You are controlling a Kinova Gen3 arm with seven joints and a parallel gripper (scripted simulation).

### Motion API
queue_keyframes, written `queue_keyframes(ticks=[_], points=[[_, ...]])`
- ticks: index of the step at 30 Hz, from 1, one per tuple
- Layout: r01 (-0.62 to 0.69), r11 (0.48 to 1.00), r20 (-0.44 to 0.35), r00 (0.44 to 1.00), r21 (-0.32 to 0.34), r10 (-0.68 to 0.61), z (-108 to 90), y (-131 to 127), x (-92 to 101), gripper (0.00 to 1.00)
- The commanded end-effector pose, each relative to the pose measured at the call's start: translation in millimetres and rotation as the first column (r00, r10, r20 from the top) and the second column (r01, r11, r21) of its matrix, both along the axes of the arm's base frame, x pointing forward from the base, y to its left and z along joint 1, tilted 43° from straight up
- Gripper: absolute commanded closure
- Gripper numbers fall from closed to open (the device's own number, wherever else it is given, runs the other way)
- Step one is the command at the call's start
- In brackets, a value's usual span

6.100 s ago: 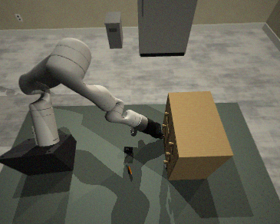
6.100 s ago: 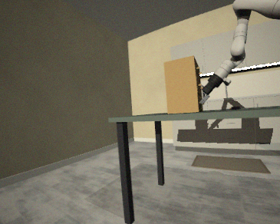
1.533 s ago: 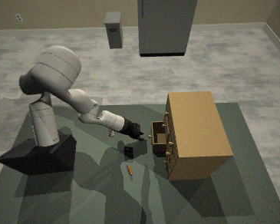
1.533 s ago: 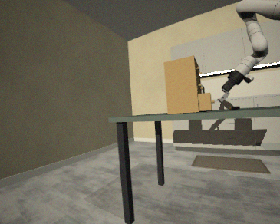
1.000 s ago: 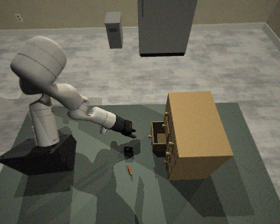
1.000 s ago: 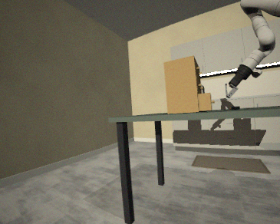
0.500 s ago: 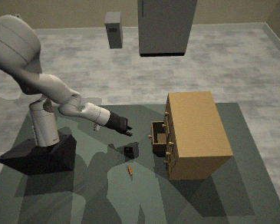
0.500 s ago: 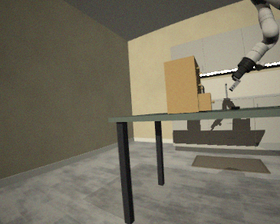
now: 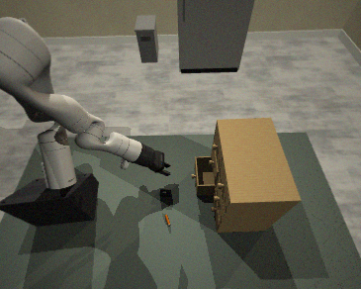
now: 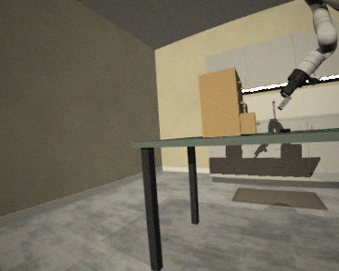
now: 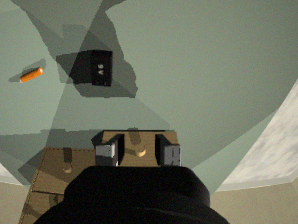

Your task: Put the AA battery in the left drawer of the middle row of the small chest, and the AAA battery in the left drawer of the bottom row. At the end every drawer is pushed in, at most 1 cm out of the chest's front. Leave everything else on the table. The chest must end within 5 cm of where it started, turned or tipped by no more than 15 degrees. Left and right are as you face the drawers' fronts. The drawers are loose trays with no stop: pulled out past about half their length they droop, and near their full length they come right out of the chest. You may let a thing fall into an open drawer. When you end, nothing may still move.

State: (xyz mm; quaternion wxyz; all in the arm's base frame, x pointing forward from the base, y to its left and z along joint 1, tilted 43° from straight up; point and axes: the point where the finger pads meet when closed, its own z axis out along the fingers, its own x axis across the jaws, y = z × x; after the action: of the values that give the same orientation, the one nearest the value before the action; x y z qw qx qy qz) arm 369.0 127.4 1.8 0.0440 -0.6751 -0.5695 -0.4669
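Green tabletop (image 9: 127, 257) (image 10: 184, 140) (image 11: 210, 75) fills the top view's lower part, an orange battery (image 9: 167, 220) (image 11: 31, 75) at lower centre; the gripper (image 9: 167, 169) (image 10: 284, 100) (image 11: 139, 144), fingers spread, hovers left of the open drawer (image 9: 206, 176) (image 10: 247, 123) (image 11: 137, 152).

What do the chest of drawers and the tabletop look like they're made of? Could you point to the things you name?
The chest (image 9: 257, 163) (image 10: 218, 104): probably wood or veneer, matte, given its tan colour and fine grain lines. The tabletop (image 9: 305, 238) (image 10: 175, 143): dull green, perhaps painted or laminate; no grain shows, so its material stays uncertain.
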Motion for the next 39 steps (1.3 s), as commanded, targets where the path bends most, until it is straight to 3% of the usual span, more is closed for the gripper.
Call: queue_keyframes(ticks=[1, 39], points=[[0.000, 1.000, 0.001, 1.000, -0.003, 0.000, 0.7, -2, 1.1, 0.33], [-0.079, 0.997, -0.084, 0.993, -0.010, 0.078, 12.0, -13, -7.1, 0.33]])
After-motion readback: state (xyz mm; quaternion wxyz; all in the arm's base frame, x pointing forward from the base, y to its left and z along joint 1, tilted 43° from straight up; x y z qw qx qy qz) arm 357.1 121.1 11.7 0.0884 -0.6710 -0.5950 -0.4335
